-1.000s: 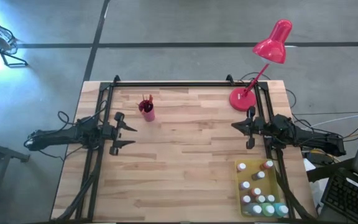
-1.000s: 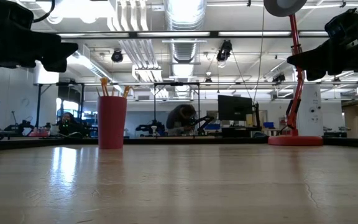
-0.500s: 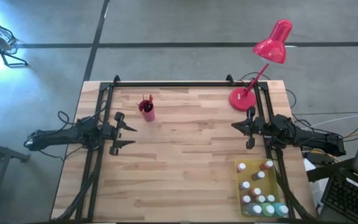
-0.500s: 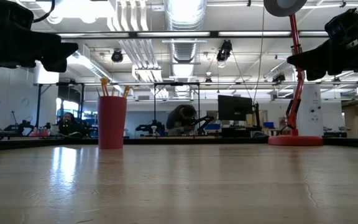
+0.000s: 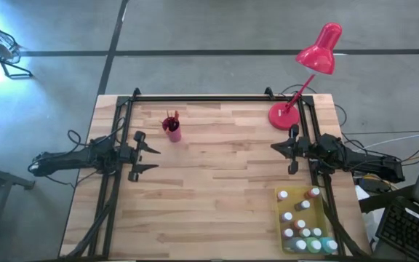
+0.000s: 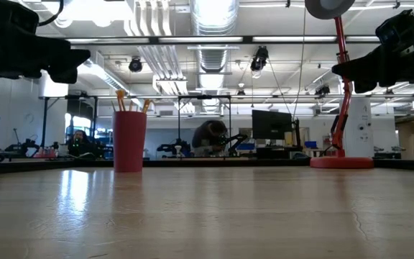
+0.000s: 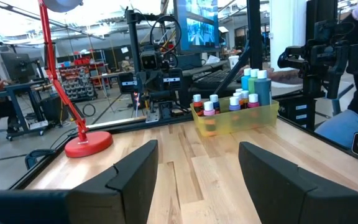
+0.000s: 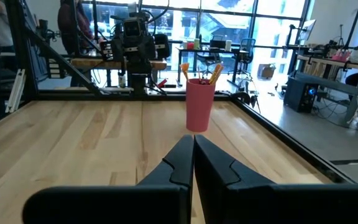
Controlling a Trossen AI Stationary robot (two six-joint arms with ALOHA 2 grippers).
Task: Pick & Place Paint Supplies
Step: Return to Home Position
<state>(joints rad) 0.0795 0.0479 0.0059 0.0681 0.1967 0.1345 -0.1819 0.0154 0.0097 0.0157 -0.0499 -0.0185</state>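
Several small paint bottles [image 5: 302, 222] with white and coloured caps stand in a flat yellow tray [image 5: 281, 215] at the table's near right corner; the left wrist view shows the bottles [image 7: 232, 102] too. A red cup [image 5: 172, 129] holding wooden-handled paintbrushes [image 8: 199, 71] stands upright on the table at the far left of centre. My left gripper [image 5: 153, 158] hovers open at the table's left edge, pointing level toward the right. My right gripper [image 5: 273, 148] hovers shut at the right edge, pointing level toward the left. Neither touches anything.
A red desk lamp [image 5: 308, 73] stands on its round base [image 5: 284, 116] at the far right corner. Black frame rails [image 5: 202, 97] run along the far edge and both sides. The bare wooden tabletop [image 5: 217, 182] spreads between the two arms.
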